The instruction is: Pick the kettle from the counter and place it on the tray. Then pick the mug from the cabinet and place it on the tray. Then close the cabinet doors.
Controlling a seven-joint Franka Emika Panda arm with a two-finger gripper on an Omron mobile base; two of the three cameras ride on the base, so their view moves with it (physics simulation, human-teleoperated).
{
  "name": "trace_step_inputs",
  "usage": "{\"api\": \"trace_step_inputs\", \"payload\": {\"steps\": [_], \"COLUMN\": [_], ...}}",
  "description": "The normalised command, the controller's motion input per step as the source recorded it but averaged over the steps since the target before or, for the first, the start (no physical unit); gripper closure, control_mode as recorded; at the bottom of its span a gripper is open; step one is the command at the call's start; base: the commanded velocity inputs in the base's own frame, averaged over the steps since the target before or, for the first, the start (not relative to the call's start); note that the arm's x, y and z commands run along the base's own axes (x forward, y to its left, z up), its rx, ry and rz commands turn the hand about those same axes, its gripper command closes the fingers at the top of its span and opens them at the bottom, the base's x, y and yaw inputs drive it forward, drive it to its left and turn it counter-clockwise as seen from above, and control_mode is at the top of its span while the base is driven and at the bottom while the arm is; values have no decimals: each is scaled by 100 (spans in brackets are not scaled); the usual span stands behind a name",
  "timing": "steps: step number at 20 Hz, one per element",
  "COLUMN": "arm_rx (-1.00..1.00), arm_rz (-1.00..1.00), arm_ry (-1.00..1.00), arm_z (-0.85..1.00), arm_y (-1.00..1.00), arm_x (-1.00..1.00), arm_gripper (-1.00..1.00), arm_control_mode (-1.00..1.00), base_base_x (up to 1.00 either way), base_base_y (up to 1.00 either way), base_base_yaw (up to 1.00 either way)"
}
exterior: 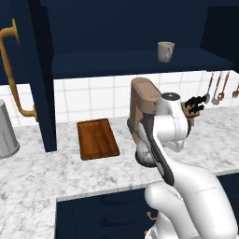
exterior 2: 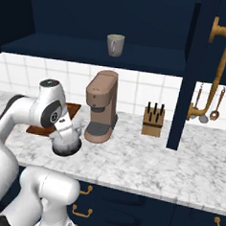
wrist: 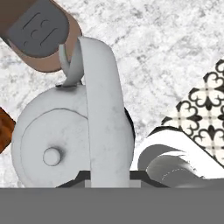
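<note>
Kettle (wrist: pixel 65 144) seen from above in the hand view: round lid with a small knob, wide arched handle running across it, thin spout pointing up-frame toward the brown base of the coffee machine (wrist: pixel 41 33). I read it as held just above the marbled counter (wrist: pixel 166 57) just beside the machine. The gripper (wrist: pixel 109 177) is right at the handle; only a sliver of dark finger (wrist: pixel 74 178) shows at the bottom edge, so I cannot tell how wide the fingers are, but they have hold of the handle.

The right base view adds what the hand view lacks: the wrist bent down near the front edge of the counter, left of the coffee machine, with a grey rounded shape under it that I take for the kettle (exterior 2: pixel 66 145). The tray (exterior 2: pixel 69 110) is mostly hidden behind the arm here.

In the left base view the tray (exterior: pixel 97 138) lies bare on the counter, left of the coffee machine, well visible; the arm covers the kettle.

Both base views show the mug (exterior: pixel 165 51) upright on the cabinet (exterior: pixel 140 63) shelf above the machine, and a door (exterior: pixel 28 70) swung open with its brass handle (exterior: pixel 11 70).

A knife block (exterior 2: pixel 153 120) stands right of the machine.
</note>
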Motion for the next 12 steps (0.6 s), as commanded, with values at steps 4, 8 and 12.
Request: {"api": "trace_step_inputs", "payload": {"steps": [4, 8, 12], "arm_rx": [0, 0, 4], "arm_rz": [0, 0, 0], "arm_ry": [0, 0, 0], "arm_z": [7, 10, 1], "arm_y": [98, 73, 51], "arm_x": [41, 63, 83], "arm_gripper": [100, 100, 100], "arm_control_mode": [-100, -100, -100], "base_base_x": [0, 0, 0], "base_base_y": [0, 0, 0], "base_base_yaw": [0, 0, 0]}}
